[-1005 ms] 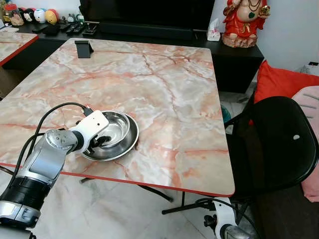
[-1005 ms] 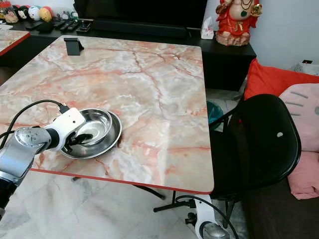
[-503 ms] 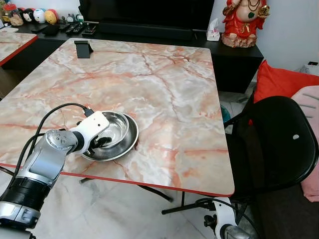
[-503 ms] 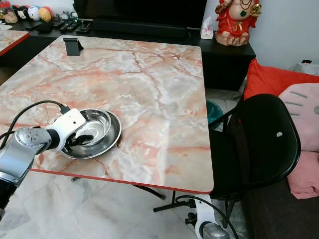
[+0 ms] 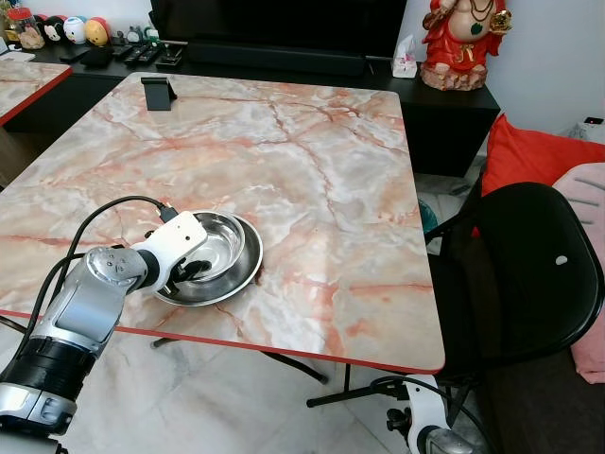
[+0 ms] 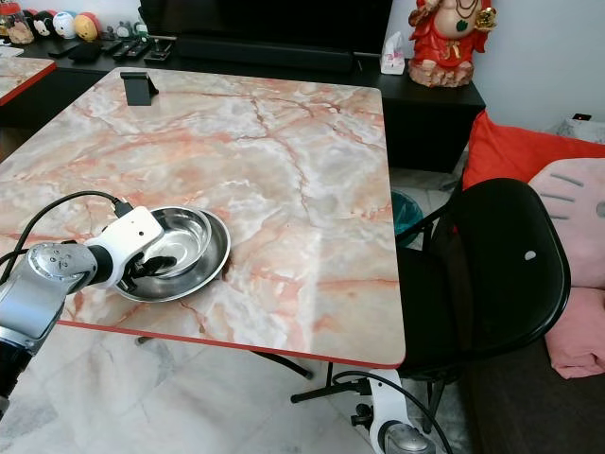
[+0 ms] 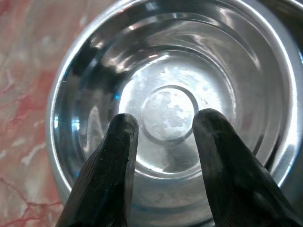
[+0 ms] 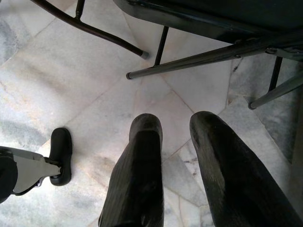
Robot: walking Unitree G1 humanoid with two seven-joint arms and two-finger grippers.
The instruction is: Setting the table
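1. Step in hand: the left gripper (image 7: 163,125) reaches over the near rim of a steel bowl (image 5: 219,244) that sits nested in a wider steel dish (image 5: 244,280), both close to the near left edge of the marble table (image 5: 312,170). This reads as the placing or re-gripping of tableware at a setting.
2. Gripper state: the two black fingers (image 7: 116,156) stand moderately apart above the bowl's inner floor, with the polished centre ring visible between them. They clamp nothing; whether a fingertip touches the metal cannot be told.
3. Next move, as a judgement: if the bowl is already set, the gripper need only lift clear without dragging the rim. If it is to be moved, one finger must drop inside the wall and one outside before closing, since smooth steel is likely to slip.
4. Right gripper (image 8: 175,156): hangs idle below table height, fingers parted and empty, over the tiled floor (image 8: 71,94) by the legs of the black chair (image 5: 520,274).
5. Count: one bowl, one dish, one chair at the table's right side, one small black stand (image 5: 159,92) at the far left corner.
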